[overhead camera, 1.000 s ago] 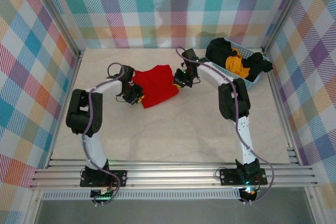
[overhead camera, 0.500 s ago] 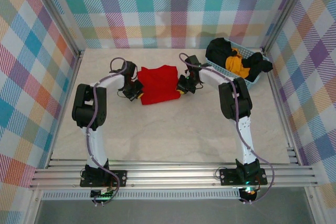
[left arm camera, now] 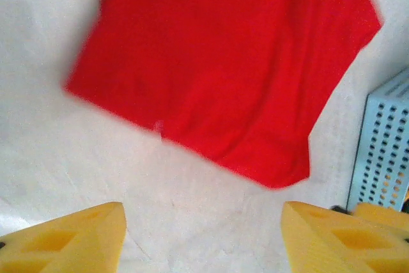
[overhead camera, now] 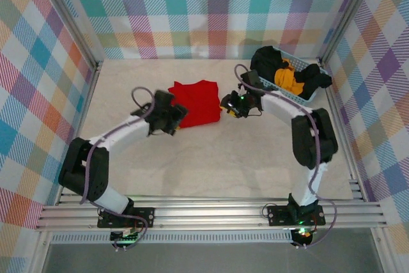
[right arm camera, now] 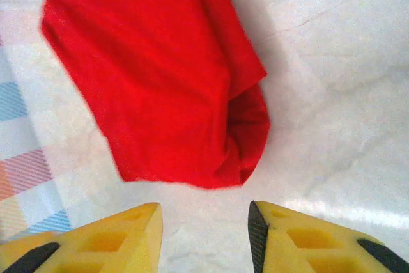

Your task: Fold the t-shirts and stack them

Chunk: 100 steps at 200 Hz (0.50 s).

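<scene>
Plaid walls close in a pale table (overhead camera: 211, 158), and on its far middle lies the red shirt (overhead camera: 197, 101), folded into a compact, roughly square packet, flat on the surface and just left of the blue basket (overhead camera: 309, 98). A second ago both grippers were pinched on the packet's left and right edges and it sat skewed; they squared it up, and have now let go. The left gripper (overhead camera: 174, 121) has backed off to the packet's near left corner, its jaws spread wide with nothing between them; its wrist view shows bare table between the yellow fingers (left arm camera: 64, 238) and the red shirt (left arm camera: 223, 68) lying clear beyond. The right gripper (overhead camera: 231, 105) stands just off the right edge, jaws also parted and empty; from its wrist the red shirt (right arm camera: 160, 87) lies ahead of the fingertips (right arm camera: 281, 234), apart from them, with one corner a little bunched. By the look of it this shirt still needs a little adjusting, but it marks the start of the stack. The black shirts (overhead camera: 268, 62) and the orange-yellow one (overhead camera: 287, 76) are heaped unfolded in the basket, so most of the work remains, and the right arm is the closer one to fetch the next.
</scene>
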Each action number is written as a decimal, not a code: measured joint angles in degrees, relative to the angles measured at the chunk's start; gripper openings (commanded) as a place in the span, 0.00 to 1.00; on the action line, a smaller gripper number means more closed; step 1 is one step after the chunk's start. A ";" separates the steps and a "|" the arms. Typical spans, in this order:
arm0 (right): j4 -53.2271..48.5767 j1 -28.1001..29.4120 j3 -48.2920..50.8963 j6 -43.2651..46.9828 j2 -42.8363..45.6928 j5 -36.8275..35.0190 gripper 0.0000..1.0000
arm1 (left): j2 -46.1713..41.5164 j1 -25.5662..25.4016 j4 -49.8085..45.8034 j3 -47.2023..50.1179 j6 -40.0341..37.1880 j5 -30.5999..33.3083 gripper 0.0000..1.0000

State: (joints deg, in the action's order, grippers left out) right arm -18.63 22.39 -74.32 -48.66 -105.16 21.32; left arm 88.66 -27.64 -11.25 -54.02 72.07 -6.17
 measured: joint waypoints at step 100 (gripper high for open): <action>10.25 -0.31 13.09 -7.78 11.04 5.01 0.43 | 16.17 -6.01 30.62 3.65 29.44 9.75 0.55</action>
State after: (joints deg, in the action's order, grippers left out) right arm -8.38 22.09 -61.23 -56.45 -94.13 26.33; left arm 104.84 -33.65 19.38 -50.37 101.51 3.57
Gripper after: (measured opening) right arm 0.434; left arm 0.604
